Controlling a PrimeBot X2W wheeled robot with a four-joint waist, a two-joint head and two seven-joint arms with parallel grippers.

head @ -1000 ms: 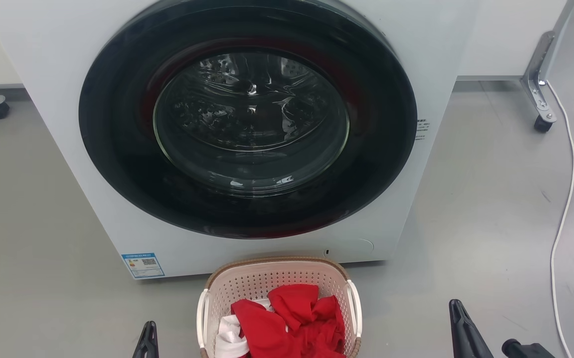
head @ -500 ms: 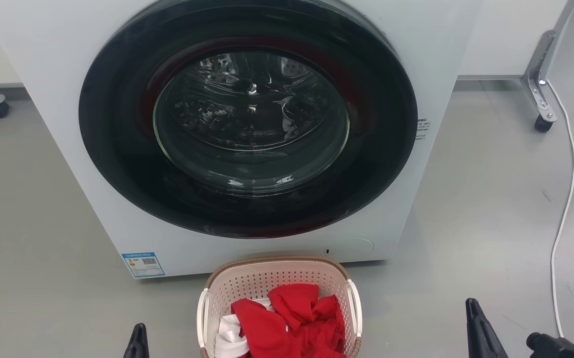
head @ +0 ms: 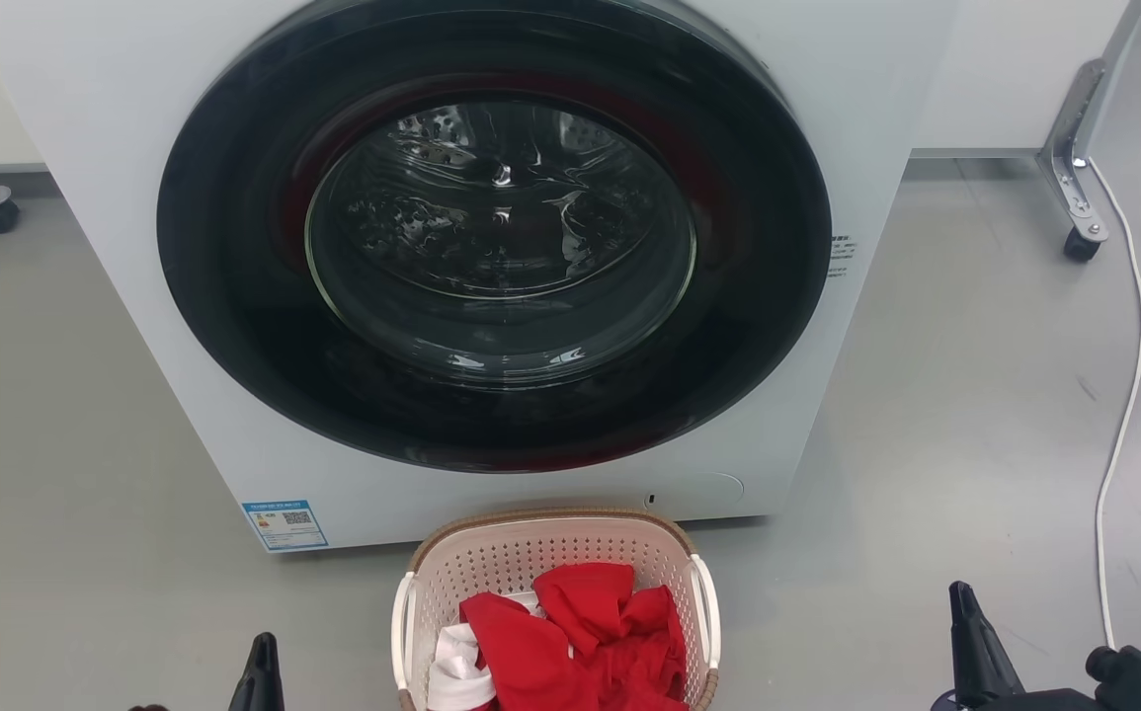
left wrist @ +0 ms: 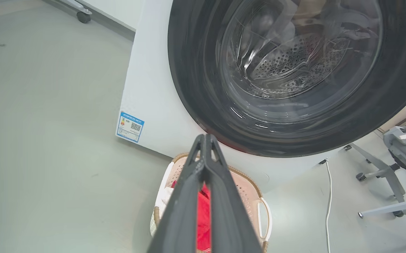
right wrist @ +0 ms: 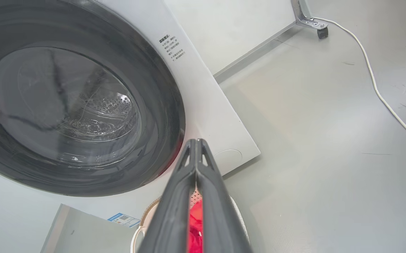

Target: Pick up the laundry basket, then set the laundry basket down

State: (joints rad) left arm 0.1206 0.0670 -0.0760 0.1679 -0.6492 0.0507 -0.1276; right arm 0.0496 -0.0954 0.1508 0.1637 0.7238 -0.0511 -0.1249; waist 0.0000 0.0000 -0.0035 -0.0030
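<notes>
The laundry basket (head: 530,555) stands on the grey floor right in front of the washing machine, cream with a brown rim and white side handles, holding red (head: 580,632) and white cloth. My left gripper (head: 259,671) is low on its left, apart from it. My right gripper (head: 970,642) is farther off on its right. In the left wrist view the left gripper (left wrist: 205,140) has its tips pressed together, empty, with the basket (left wrist: 248,189) behind it. The right gripper (right wrist: 196,144) is likewise shut and empty, the basket (right wrist: 136,233) partly hidden behind its fingers.
A white washing machine (head: 86,148) with a shut round dark glass door (head: 496,237) fills the back. A white cable (head: 1123,395) runs along the floor on the right, past a metal leg with a caster (head: 1079,242). A wheeled chair base (left wrist: 382,172) stands off to one side.
Both grippers have drawn outward, away from the basket: the left one left and down, the right one farther right. The basket has stayed in place.
</notes>
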